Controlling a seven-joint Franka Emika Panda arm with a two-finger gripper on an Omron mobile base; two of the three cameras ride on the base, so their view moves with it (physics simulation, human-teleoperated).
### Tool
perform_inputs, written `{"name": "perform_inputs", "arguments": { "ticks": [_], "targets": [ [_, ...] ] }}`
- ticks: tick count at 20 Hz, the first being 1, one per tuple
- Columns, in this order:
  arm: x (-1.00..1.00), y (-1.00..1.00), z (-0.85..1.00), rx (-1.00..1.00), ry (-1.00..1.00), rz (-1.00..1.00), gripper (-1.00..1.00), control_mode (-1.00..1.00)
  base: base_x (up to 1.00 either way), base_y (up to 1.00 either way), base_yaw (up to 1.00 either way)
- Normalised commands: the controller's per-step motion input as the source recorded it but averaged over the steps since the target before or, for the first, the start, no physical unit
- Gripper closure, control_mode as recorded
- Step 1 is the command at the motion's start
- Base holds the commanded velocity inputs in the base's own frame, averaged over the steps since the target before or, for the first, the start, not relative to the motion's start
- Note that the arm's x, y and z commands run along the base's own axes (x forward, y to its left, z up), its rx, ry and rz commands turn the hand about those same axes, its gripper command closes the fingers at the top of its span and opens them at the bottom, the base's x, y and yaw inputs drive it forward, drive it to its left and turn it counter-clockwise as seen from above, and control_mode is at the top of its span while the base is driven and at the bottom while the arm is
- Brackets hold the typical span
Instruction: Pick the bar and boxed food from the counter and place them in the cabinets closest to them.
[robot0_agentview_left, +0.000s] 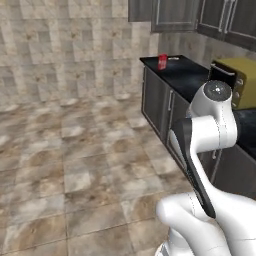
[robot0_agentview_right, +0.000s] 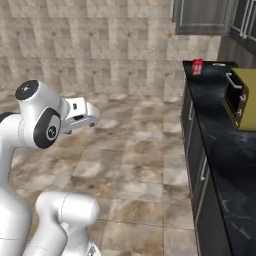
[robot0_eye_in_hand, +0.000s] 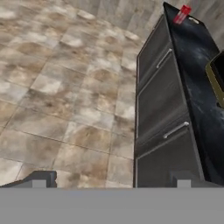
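Observation:
The boxed food (robot0_agentview_left: 162, 61) is a slim red carton standing upright at the far end of the black counter (robot0_agentview_left: 186, 76). It also shows in the right base view as the boxed food (robot0_agentview_right: 197, 66) and at the top of the hand view as the boxed food (robot0_eye_in_hand: 182, 14). My gripper (robot0_eye_in_hand: 111, 181) is open, its tips wide apart with nothing between them. It hangs over the tiled floor, far short of the carton and left of the counter's base cupboards. The wall cabinets (robot0_agentview_left: 175, 15) hang shut above the counter's far end. The bar is the small pale thing lying by the carton.
A yellow toaster (robot0_agentview_right: 241, 97) stands on the counter nearer to me than the carton. The bar lies just beyond the carton. Grey base cupboards (robot0_eye_in_hand: 159, 113) with metal handles line the counter's front. Open tiled floor (robot0_agentview_left: 75, 150) spreads to the left.

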Motion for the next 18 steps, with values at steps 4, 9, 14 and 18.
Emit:
{"name": "perform_inputs", "arguments": {
  "ticks": [4,9,14,18],
  "targets": [
    [0.0,0.0,0.0,0.0,0.0,0.0,-1.0,1.0,0.83,0.0,-0.01],
    [0.0,0.0,0.0,0.0,0.0,0.0,-1.0,1.0,0.84,0.0,-0.01],
    [0.0,0.0,0.0,0.0,0.0,0.0,-1.0,1.0,0.85,0.0,-0.01],
    [0.0,0.0,0.0,0.0,0.0,0.0,-1.0,1.0,0.87,0.0,-0.02]
  ]
}}
